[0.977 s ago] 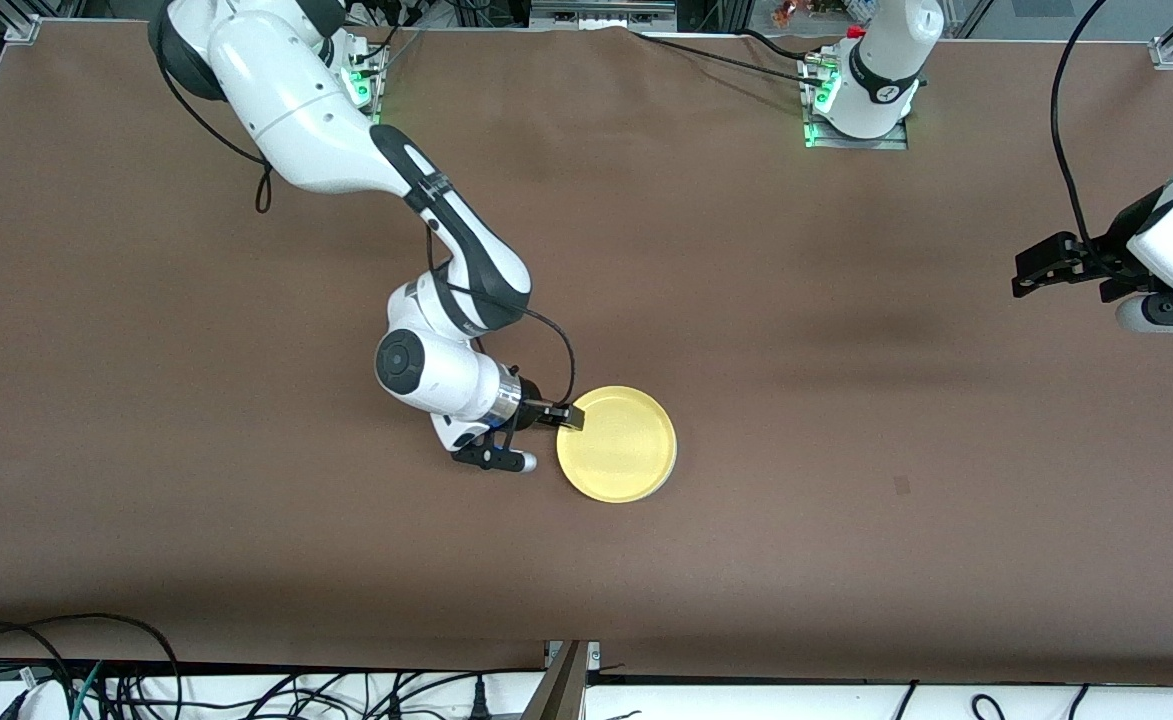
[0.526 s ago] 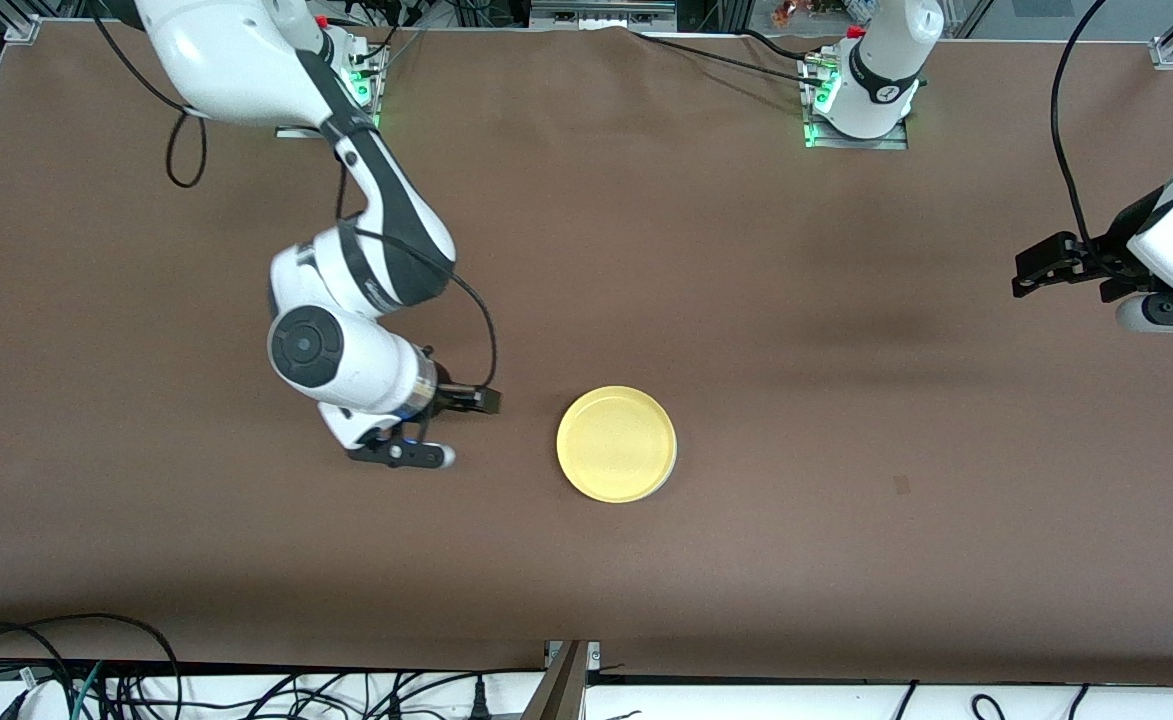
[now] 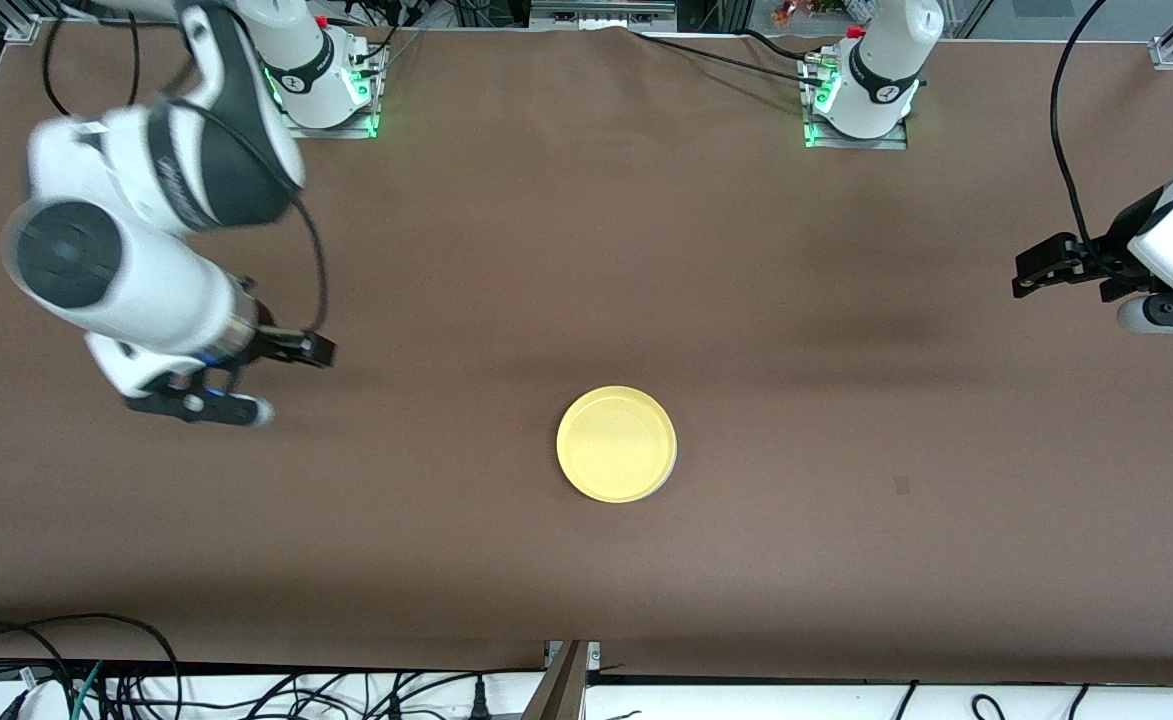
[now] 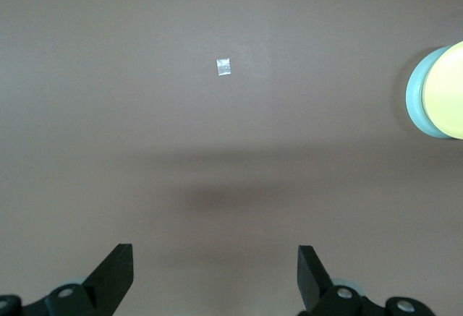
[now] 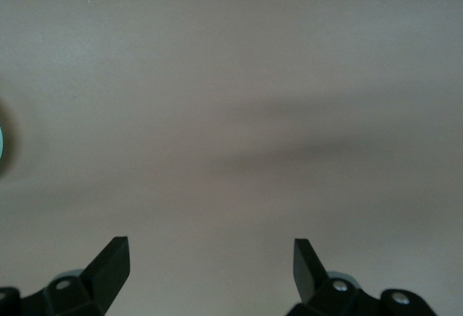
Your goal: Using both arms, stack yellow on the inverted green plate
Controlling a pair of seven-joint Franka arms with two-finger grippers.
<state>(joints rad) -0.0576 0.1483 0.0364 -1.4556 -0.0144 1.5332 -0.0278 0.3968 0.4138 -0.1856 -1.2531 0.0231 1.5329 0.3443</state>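
The round yellow plate [image 3: 616,443] sits stacked on the pale mint-green plate [image 4: 415,93] on the brown surface [image 3: 846,420]. The right claw [image 3: 291,350] hangs wide and empty over the surface's right-arm end. The left claw [image 3: 1041,268] waits wide and empty over the left-arm end.

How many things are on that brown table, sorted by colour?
Yellow plate: 1
Pale green plate, lying under the yellow one with only its rim showing in the left wrist view: 1
Small pale patch on the cloth: 1
Total: 3
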